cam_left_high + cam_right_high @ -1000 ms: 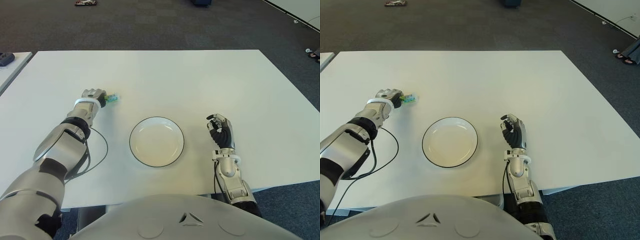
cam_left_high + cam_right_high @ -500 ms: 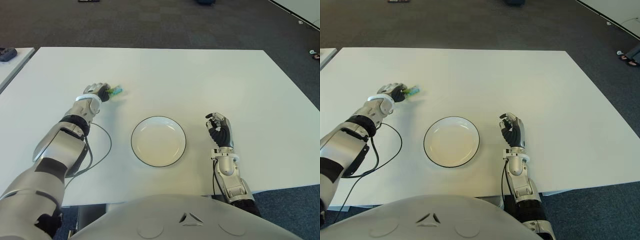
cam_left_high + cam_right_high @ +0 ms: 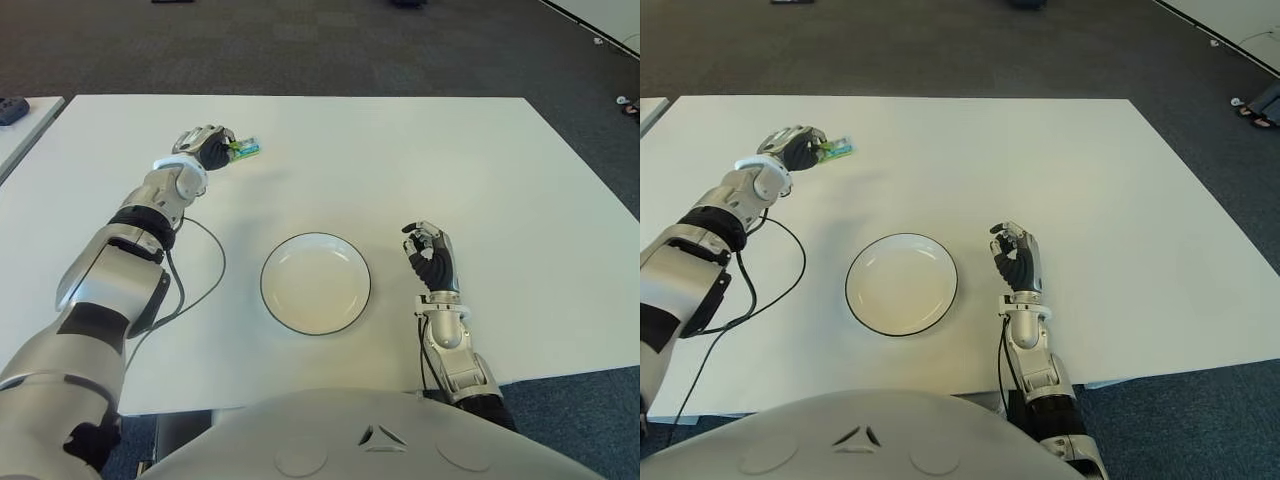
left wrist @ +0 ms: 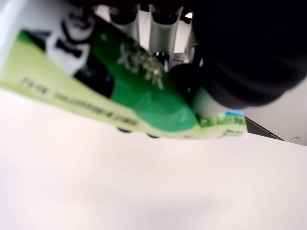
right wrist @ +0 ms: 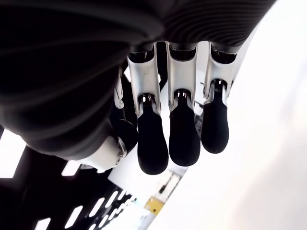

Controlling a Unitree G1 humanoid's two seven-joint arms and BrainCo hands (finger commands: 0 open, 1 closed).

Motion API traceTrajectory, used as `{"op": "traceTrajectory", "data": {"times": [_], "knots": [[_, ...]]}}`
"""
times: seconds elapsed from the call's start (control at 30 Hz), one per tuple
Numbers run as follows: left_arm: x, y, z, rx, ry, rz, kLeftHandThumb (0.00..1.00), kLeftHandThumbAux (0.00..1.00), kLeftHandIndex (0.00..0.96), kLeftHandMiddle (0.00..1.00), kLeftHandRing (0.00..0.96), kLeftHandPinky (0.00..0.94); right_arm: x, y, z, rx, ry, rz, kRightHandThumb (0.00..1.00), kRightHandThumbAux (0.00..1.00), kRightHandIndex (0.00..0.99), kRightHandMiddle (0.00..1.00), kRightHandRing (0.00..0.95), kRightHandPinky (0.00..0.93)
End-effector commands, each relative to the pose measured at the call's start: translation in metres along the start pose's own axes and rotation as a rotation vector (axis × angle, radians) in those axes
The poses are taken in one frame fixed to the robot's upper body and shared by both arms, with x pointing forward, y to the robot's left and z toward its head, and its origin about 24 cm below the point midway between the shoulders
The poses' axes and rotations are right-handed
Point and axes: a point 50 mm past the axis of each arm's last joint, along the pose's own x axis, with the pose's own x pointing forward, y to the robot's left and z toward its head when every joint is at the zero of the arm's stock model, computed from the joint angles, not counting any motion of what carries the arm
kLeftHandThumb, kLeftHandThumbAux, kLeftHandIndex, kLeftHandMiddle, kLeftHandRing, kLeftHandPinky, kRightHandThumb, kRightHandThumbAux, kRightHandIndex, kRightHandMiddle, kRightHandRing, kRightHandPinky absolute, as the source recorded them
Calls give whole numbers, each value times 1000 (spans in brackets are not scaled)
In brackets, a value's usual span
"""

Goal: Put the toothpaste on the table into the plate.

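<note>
Toothpaste box, green and white, sits pinched in the left hand, whose fingers are curled around it above the white table, at about eleven o'clock from the plate. That white plate with its dark rim holds nothing. At its three o'clock, the right hand stands upright, fingers loosely bent and grasping nothing.
</note>
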Motion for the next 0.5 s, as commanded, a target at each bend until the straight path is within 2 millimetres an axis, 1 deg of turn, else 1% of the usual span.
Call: {"op": "traceTrajectory", "data": {"times": [0.03,0.17,0.3,0.5], "knots": [[-1,4,7,11,-68,38,708,721,437,788,768,745,2,1,-2,27,-3,3,697,734,431,693,670,569],[-1,9,14,8,-125,58,707,720,437,796,773,759,2,1,-3,28,-2,5,698,733,431,682,663,595],[-2,12,17,-2,-151,68,706,721,438,807,782,772,2,1,-2,32,-12,2,698,733,430,673,658,567],[-5,18,27,-19,-213,97,703,721,439,819,789,776,2,1,-3,37,-16,9,697,734,429,664,655,580]]}}
